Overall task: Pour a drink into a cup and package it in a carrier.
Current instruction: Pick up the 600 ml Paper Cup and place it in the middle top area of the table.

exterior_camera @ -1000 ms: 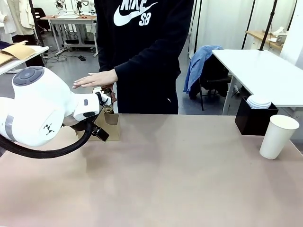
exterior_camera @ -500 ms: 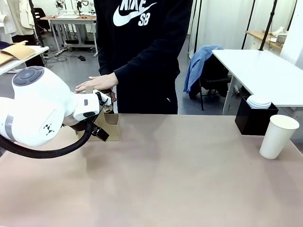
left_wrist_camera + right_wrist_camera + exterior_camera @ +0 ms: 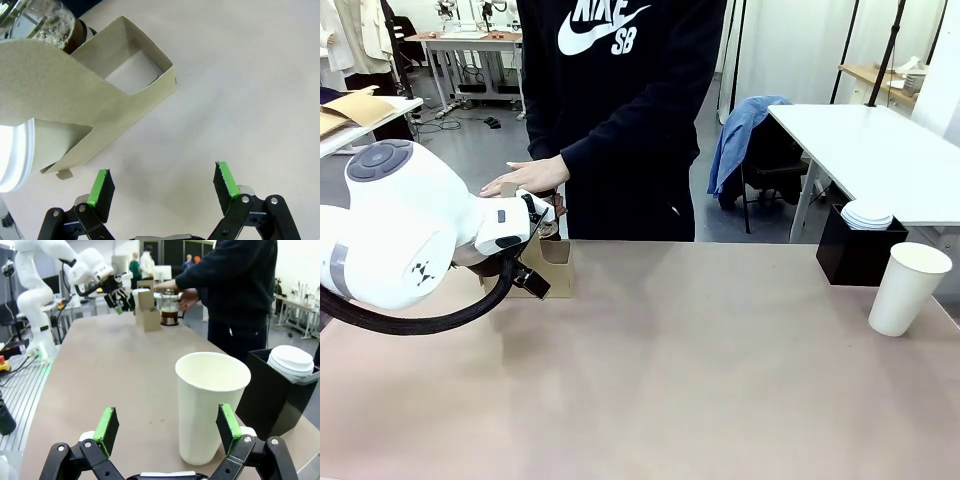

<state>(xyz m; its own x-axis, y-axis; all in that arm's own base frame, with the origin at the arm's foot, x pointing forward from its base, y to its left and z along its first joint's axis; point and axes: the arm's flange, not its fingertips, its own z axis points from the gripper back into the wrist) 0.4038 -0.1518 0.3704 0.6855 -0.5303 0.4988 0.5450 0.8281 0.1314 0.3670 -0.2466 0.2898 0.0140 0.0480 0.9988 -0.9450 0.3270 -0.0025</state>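
One carrier (image 3: 60,90) lies just beyond the left end effector (image 3: 162,176).

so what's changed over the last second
The person's hand has come down a little toward the top of the coffee press, just above the left arm. Nothing was taken hold of or let go. The left arm, its jaws open beside the carrier, the open paper cup and the black box of lids stayed as they were.
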